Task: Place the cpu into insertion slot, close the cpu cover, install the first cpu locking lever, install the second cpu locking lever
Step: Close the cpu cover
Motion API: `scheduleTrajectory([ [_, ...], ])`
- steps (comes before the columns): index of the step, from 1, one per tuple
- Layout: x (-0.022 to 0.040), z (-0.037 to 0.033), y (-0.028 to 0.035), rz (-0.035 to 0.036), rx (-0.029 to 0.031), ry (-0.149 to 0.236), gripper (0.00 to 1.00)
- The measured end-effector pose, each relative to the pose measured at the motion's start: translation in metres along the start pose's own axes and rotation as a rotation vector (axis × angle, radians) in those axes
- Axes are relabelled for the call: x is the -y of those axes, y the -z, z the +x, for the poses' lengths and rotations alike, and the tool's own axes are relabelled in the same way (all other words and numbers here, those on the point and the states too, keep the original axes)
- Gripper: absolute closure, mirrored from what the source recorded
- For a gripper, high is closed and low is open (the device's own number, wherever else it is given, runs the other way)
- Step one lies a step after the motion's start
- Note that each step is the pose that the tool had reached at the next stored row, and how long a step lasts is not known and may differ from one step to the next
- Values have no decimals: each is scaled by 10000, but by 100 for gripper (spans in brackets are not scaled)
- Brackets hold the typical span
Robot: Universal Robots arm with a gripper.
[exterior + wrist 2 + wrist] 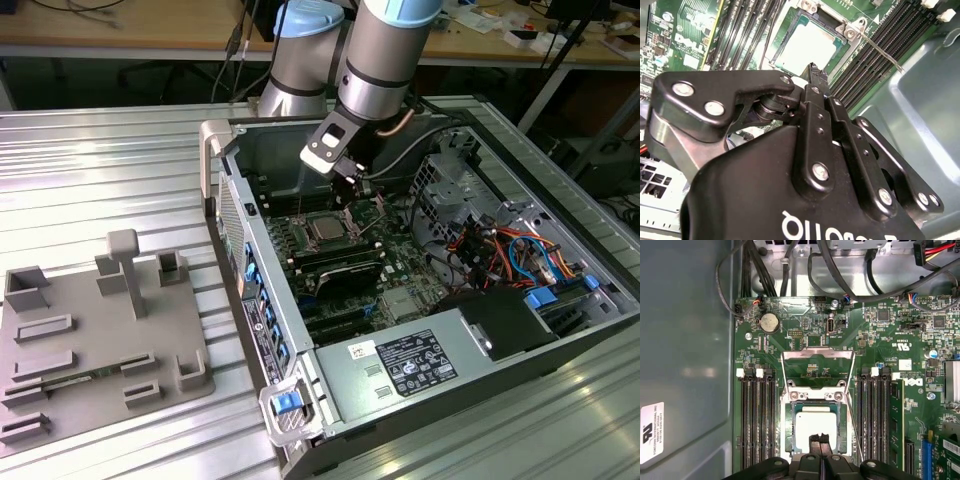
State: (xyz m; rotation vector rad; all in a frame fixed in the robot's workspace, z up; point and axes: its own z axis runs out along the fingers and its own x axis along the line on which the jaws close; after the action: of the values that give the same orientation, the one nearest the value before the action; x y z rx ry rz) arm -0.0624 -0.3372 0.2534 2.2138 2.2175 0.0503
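The cpu [815, 426] lay flat in the slot [789, 415], silver face up, so the first step looked done. The cover [800, 355] appeared to be tilted up and back from its hinge, on the side of the slot away from the gripper [819, 440] (the board [880, 355] showed through its cut-out). One lever [880, 50] stood free as a thin rod beside the slot, unlatched. By my judgement, closing the cover was the step in hand.

That move would call for a contact on the cover's free edge, not on the chip, and a push that swings the plate down about its hinge without dragging across the cpu. It would also need the loose lever kept clear of the plate's path.

The arm [375, 60] reached down into the open case [250, 290] from its far side in the exterior view, with the wrist pointing down at the board. The fingertips were pressed together and pinched nothing. They hung over the edge of the cpu farthest from the cover, between the two banks of memory slots [757, 420]. Whether the tips touched the chip or sat just above it, I could not tell.
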Motion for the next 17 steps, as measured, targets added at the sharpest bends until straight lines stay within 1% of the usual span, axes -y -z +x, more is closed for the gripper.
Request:
scheduleTrajectory([
  [7, -2, 0, 6, 0, -2, 1, 89],
  [13, -70, 0, 4, 1, -2, 0, 89],
  [17, -82, 0, 3, 0, -2, 0, 89],
])
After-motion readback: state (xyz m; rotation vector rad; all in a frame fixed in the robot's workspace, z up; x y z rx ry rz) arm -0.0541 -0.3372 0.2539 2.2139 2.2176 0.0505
